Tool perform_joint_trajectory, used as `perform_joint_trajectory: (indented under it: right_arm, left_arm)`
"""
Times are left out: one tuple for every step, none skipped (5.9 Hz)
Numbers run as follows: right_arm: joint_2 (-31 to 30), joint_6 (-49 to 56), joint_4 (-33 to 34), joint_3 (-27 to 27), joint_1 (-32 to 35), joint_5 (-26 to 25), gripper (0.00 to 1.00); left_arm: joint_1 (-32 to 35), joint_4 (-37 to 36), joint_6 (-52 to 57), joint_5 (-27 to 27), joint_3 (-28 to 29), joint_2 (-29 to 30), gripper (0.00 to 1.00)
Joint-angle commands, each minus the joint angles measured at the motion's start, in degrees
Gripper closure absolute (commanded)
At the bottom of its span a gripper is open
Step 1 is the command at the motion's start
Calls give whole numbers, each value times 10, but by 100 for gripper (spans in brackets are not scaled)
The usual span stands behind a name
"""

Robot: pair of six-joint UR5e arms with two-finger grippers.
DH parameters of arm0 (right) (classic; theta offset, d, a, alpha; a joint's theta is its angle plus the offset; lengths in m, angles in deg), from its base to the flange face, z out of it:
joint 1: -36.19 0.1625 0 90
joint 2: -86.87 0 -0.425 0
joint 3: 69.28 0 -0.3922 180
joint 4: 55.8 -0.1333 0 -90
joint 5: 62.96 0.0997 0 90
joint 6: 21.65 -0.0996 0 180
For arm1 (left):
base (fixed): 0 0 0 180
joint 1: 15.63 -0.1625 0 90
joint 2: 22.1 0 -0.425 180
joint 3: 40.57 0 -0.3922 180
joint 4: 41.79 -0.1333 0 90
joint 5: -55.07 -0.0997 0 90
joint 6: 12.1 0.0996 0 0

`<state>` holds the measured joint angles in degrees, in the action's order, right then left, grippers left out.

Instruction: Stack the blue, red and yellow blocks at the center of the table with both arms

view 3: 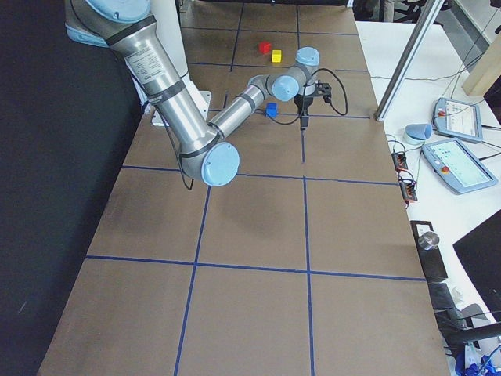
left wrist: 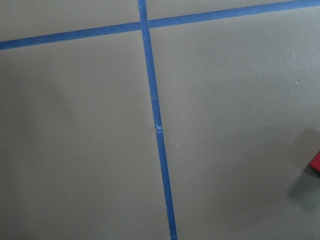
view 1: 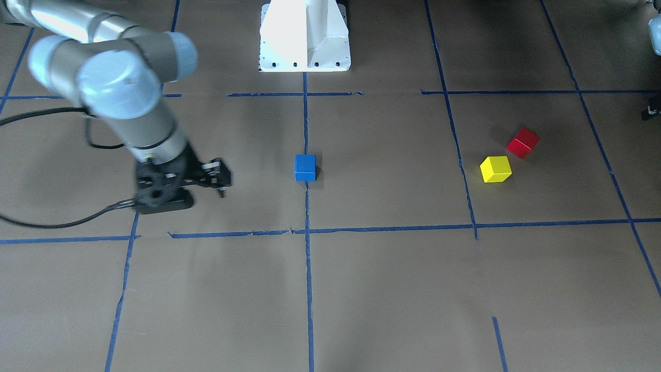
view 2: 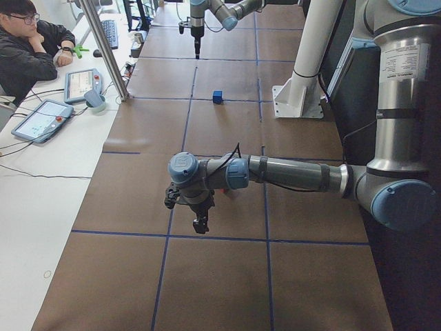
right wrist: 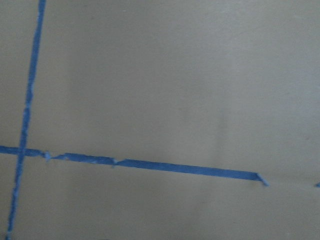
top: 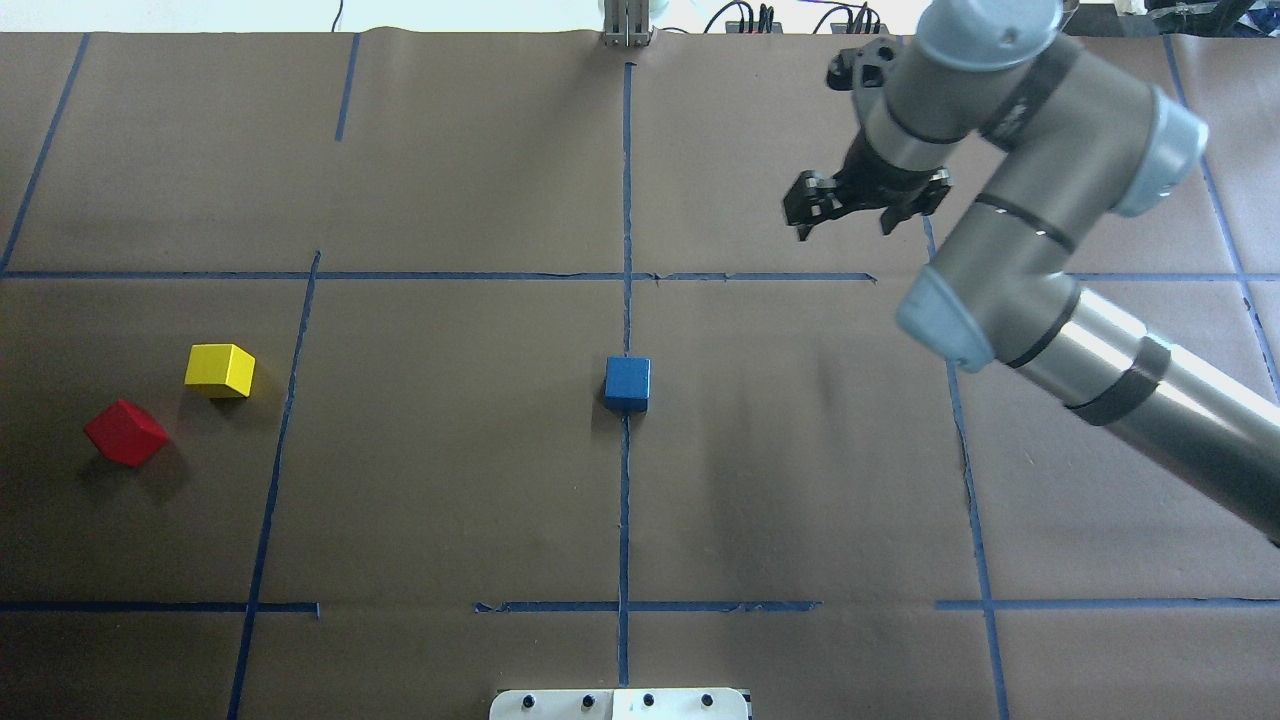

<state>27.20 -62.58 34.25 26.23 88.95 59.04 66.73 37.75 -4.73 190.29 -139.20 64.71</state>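
Note:
The blue block (top: 627, 384) sits on the centre tape line, also in the front view (view 1: 305, 168). The yellow block (top: 220, 370) and the tilted red block (top: 126, 432) lie close together far on my left side, also in the front view as yellow (view 1: 496, 169) and red (view 1: 523, 142). My right gripper (top: 843, 230) is open and empty, hovering beyond and to the right of the blue block. My left gripper (view 2: 200, 221) points down above bare paper. I cannot tell if it is open. Its wrist view shows a red block edge (left wrist: 316, 162).
Brown paper with a blue tape grid (top: 625, 275) covers the table. The white robot base (view 1: 304, 36) stands at the table's robot side. An operator (view 2: 27, 48) sits at a side desk with tablets (view 2: 41, 118) beyond the table's far edge.

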Motion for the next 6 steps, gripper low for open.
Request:
perform_joint_trajectory:
  right_arm:
    - [-151,276,-1,37,133,50,0]
    - [-217,398,-7,41,200,77,0]
    - [-286,514,-7,42,278,115,0]
    - [-359,617,-8,43,347,125,0]
    - [-397,639,-8,42,378,121,0]
    - [-395,618,-8,42,378,120,0]
  left_arm:
    - [-9,2,-3,0,-19,4,0]
    - [-10,3,-4,0,-31,12,0]
    - [-9,2,-5,-1,-32,49,0]
    - [-9,2,-4,-2,-32,73,0]
    - [-9,11,0,1,-32,77,0]
    - [-10,56,1,0,-32,71,0]
